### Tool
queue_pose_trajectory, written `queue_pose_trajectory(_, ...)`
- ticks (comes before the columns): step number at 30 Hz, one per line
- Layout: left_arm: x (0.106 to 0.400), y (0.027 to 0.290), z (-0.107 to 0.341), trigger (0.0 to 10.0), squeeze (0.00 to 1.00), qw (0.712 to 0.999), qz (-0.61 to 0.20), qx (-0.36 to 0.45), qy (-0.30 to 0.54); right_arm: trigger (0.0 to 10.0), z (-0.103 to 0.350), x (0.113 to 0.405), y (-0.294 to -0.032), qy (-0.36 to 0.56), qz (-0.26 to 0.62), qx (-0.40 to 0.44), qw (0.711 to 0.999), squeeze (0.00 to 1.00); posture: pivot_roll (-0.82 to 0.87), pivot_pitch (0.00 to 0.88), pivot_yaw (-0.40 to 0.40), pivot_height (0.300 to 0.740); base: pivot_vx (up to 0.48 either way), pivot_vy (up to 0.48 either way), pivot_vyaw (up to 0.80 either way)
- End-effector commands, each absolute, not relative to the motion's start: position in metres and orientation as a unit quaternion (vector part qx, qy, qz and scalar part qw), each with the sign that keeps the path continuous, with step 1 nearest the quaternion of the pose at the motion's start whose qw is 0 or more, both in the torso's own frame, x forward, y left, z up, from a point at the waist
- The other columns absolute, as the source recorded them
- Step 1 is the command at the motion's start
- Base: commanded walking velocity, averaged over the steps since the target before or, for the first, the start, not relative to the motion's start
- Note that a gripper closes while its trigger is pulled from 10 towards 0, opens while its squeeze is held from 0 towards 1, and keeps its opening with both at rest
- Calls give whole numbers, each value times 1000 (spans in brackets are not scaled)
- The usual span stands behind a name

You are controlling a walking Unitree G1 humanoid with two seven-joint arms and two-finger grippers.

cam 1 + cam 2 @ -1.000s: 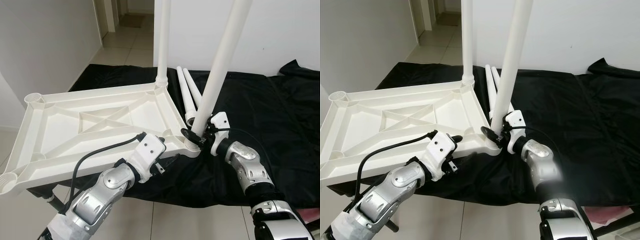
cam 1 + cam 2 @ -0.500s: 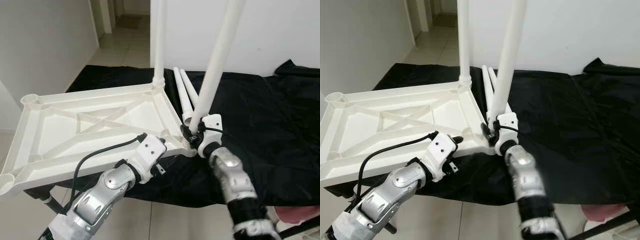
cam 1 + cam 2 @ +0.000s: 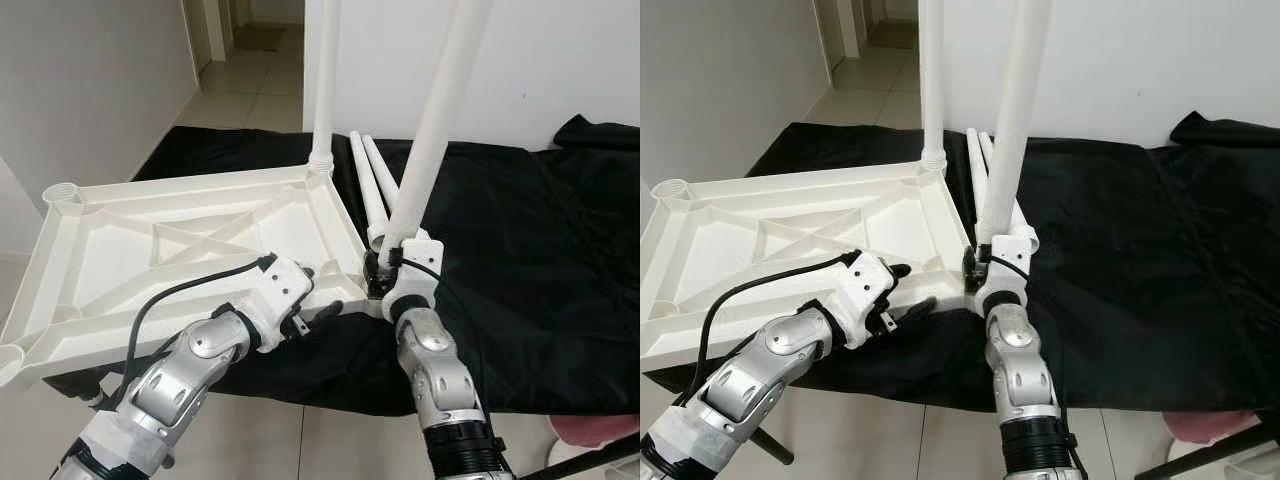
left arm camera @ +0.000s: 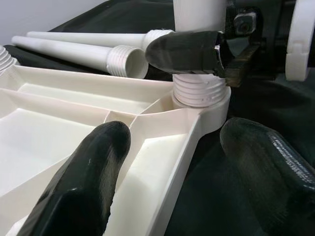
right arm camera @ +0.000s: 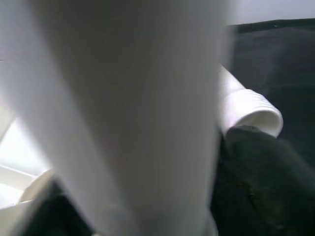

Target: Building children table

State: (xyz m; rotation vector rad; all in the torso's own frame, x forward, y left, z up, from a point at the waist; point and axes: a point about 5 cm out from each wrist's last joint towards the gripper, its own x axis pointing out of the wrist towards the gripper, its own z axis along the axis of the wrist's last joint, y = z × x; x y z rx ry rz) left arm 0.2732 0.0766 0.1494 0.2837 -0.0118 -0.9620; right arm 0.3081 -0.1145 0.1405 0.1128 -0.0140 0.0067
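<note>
The left gripper (image 4: 162, 162) stands wide apart, its two black fingers (image 4: 81, 182) straddling the near rim of the upturned white tabletop (image 3: 150, 250) without pinching it, one finger inside the rim, the other outside over the black cloth (image 3: 520, 250). The right gripper (image 3: 385, 262) is clamped on the base of the tilted table leg (image 3: 432, 130), right where its threaded end sits in the corner socket at the tabletop's 3 o'clock corner. A second leg (image 3: 322, 80) stands upright in the 2 o'clock corner, and two loose legs (image 3: 372, 190) lie on the cloth just beyond. Since a second ago the right forearm has swung from 4 o'clock to nearly 6 o'clock beneath the socket, and the left gripper has moved slightly left, away from that corner.
</note>
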Motion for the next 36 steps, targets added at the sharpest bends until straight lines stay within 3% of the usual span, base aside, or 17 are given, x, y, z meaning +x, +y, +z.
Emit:
queue_pose_trajectory(1, 274, 79, 150, 10000, 0, 871, -469, 145, -4, 10000, 142, 305, -118, -11, 13, 70, 997, 1000, 0, 13, 11, 740, 0, 0, 0)
queue_pose_trajectory(6, 272, 78, 150, 10000, 0, 867, -479, 137, -3, 10000, 146, 306, -121, -19, 42, 65, 997, 1000, 0, 14, 12, 740, 0, 0, 0)
queue_pose_trajectory(7, 269, 77, 150, 10000, 0, 863, -488, 129, -2, 10000, 147, 307, -124, -21, 85, 56, 995, 0, 0, 13, 14, 740, 0, 0, 0)
queue_pose_trajectory(8, 269, 77, 150, 10000, 0, 863, -488, 129, -2, 10000, 147, 307, -124, -21, 85, 56, 995, 0, 0, 13, 14, 740, 0, 0, 0)
queue_pose_trajectory(9, 264, 74, 149, 10000, 0, 856, -502, 126, 0, 10000, 150, 311, -133, -29, 154, 31, 987, 0, 0, 14, 16, 740, 0, 0, 0)
queue_pose_trajectory(12, 263, 73, 148, 10000, 0, 855, -505, 122, 3, 10000, 152, 314, -140, -37, 218, 3, 975, 0, 1, 13, 16, 740, 0, 0, 0)
queue_pose_trajectory(24, 256, 67, 146, 10000, 0, 846, -520, 118, 7, 9843, 151, 334, -141, -19, 359, -78, 930, 0, 21, 10, 13, 740, 0, 0, 0)
queue_pose_trajectory(25, 256, 68, 146, 10000, 0, 847, -518, 118, 8, 4471, 149, 334, -142, -13, 369, -81, 926, 0, 24, 9, 11, 740, 0, 0, 0)
queue_pose_trajectory(29, 256, 69, 145, 10000, 0, 848, -517, 119, 9, 4039, 148, 335, -143, -9, 376, -84, 923, 0, 24, 9, 11, 740, 0, 0, 0)
queue_pose_trajectory(30, 256, 69, 146, 10000, 0, 849, -515, 119, 9, 1216, 146, 336, -144, -5, 382, -83, 921, 0, 28, 8, 7, 740, 0, 0, 0)
queue_pose_trajectory(31, 255, 69, 146, 10000, 0, 850, -514, 118, 9, 0, 143, 337, -147, 2, 384, -81, 920, 0, 33, 5, 4, 740, 0, 0, 0)
queue_pose_trajectory(36, 255, 69, 146, 10000, 0, 851, -512, 119, 9, 0, 136, 337, -153, 16, 388, -74, 919, 0, 33, 5, 4, 740, 0, 0, 0)
